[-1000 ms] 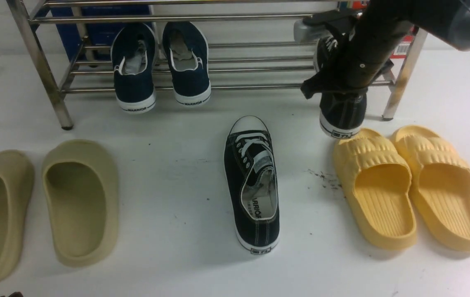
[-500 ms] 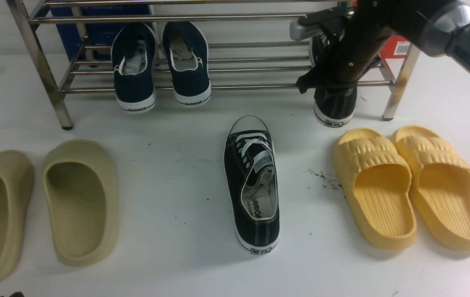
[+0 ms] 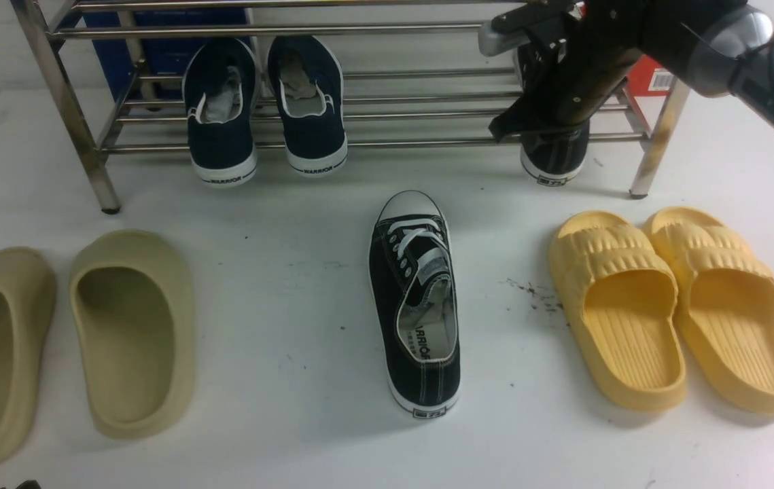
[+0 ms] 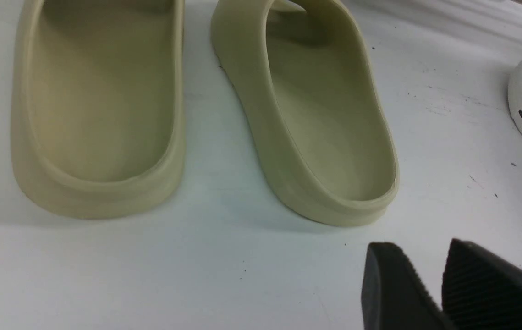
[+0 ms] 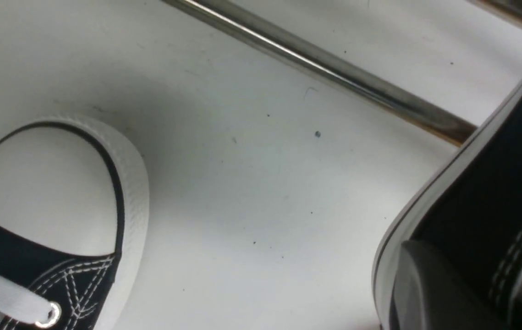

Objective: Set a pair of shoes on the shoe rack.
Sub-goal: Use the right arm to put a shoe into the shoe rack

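- Front view: the right gripper (image 3: pixel 551 125) is over at the rack's (image 3: pixel 393 143) right end, clamped on one black shoe (image 3: pixel 554 163). The shoe sits on the low tier, heel poking out past the front bar.
- The other black shoe (image 3: pixel 417 305) lies mid-surface, toe toward the rack and well apart from its mate.
- Navy shoes (image 3: pixel 264 115) sit on the same tier, further left. Yellow slides (image 3: pixel 672 305) are on the right, beige slides (image 3: pixel 67 339) on the left.
- The white surface (image 3: pixel 291 407) is scuffed, with dark crumbs beside the yellow slides. A blue box (image 3: pixel 162 51) and a red box (image 3: pixel 655 75) stand behind the rack.
- Left wrist view: the left gripper (image 4: pixel 442 293) hangs low over bare white, its pads partly open with nothing between them. Both beige slides are just ahead of it, and a white toe cap shows at the edge.
- Right wrist view: a grey finger (image 5: pixel 430 284) is tight against the held shoe's black canvas. A steel bar crosses behind, and the loose shoe's toe cap lies nearby on speckled white.
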`<state>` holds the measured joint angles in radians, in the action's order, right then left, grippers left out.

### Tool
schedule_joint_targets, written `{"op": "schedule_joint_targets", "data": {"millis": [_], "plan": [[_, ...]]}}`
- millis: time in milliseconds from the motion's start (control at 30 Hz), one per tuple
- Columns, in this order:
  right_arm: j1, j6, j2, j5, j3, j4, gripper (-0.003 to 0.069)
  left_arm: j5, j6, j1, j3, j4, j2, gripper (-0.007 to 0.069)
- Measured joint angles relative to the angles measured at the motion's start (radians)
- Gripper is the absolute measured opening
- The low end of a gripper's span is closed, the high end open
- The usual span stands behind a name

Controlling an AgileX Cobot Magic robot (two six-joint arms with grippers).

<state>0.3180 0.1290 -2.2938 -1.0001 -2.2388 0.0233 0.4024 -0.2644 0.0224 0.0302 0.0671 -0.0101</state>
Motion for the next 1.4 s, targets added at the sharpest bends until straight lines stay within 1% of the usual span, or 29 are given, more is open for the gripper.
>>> {"op": "schedule_joint_targets", "data": {"millis": [300, 433, 600, 633, 667, 700, 767, 867, 933, 1000, 1100, 1133, 1167, 1200, 1233, 1400], "plan": [[0.000, 0.000, 0.000, 0.047, 0.000, -0.043, 0.0057, 0.000, 0.000, 0.000, 0.000, 0.000, 0.000, 0.0202], [0.000, 0.000, 0.000, 0.048, 0.000, -0.047, 0.0082, 0.000, 0.000, 0.000, 0.000, 0.000, 0.000, 0.0206], [0.000, 0.000, 0.000, 0.047, 0.000, -0.050, 0.0144, 0.000, 0.000, 0.000, 0.000, 0.000, 0.000, 0.0206], [0.000, 0.000, 0.000, 0.044, 0.000, -0.055, 0.0182, 0.000, 0.000, 0.000, 0.000, 0.000, 0.000, 0.0206], [0.000, 0.000, 0.000, 0.044, 0.000, -0.057, 0.0182, 0.000, 0.000, 0.000, 0.000, 0.000, 0.000, 0.0206], [0.001, 0.001, 0.000, 0.045, -0.003, -0.069, 0.0225, 0.000, 0.000, 0.000, 0.000, 0.000, 0.000, 0.0206], [0.002, 0.004, 0.000, 0.045, -0.004, -0.086, 0.0262, 0.000, 0.000, 0.000, 0.000, 0.000, 0.000, 0.0206], [0.002, 0.004, 0.000, 0.046, -0.005, -0.107, 0.0289, 0.000, 0.000, 0.000, 0.000, 0.000, 0.000, 0.0207], [0.002, 0.004, 0.000, 0.046, -0.008, -0.108, 0.0286, 0.000, 0.000, 0.000, 0.000, 0.000, 0.000, 0.0208], [0.002, 0.007, 0.000, 0.046, -0.010, -0.108, 0.0246, 0.000, 0.000, 0.000, 0.000, 0.000, 0.000, 0.0213], [0.002, 0.009, 0.000, 0.043, -0.010, -0.107, 0.0142, 0.000, 0.000, 0.000, 0.000, 0.000, 0.000, 0.0218], [0.002, 0.009, 0.000, 0.043, -0.010, -0.107, 0.0135, 0.000, 0.000, 0.000, 0.000, 0.000, 0.000, 0.0218], [0.002, 0.013, 0.000, 0.043, -0.010, -0.107, 0.0107, 0.000, 0.000, 0.000, 0.000, 0.000, 0.000, 0.0218], [0.002, 0.026, 0.000, 0.043, -0.010, -0.107, 0.0060, 0.000, 0.000, 0.000, 0.000, 0.000, 0.000, 0.0218], [0.002, 0.035, 0.000, 0.042, -0.010, -0.105, 0.0036, 0.000, 0.000, 0.000, 0.000, 0.000, 0.000, 0.0218], [0.002, 0.101, 0.001, 0.032, -0.010, -0.098, 0.0029, 0.000, 0.000, 0.000, 0.000, 0.000, 0.000, 0.0225]]}}
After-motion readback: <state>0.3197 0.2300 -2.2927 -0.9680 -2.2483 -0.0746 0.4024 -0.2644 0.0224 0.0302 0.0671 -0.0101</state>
